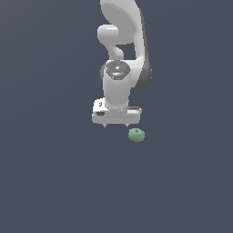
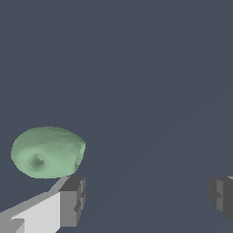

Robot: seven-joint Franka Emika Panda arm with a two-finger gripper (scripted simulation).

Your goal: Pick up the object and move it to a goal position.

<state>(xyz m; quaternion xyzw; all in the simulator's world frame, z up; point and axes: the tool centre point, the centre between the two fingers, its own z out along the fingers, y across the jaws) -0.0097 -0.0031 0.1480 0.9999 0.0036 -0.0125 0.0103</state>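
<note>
The object [image 1: 136, 134] is a small matte green rounded lump lying on the flat dark grey surface. It sits just off the white gripper [image 1: 116, 124], toward the exterior view's right and slightly nearer the camera. The wrist view shows the object [image 2: 48, 152] large and bumpy, with a small dimple, lying outside the span between the fingers, close to one grey fingertip [image 2: 73, 200]. The other fingertip [image 2: 223, 196] is far across the picture. The gripper [image 2: 148, 199] is open with nothing between its fingers.
The white arm [image 1: 123, 41] comes down from the upper middle of the exterior view. Only the plain dark grey surface [image 1: 54, 182] surrounds the object and gripper.
</note>
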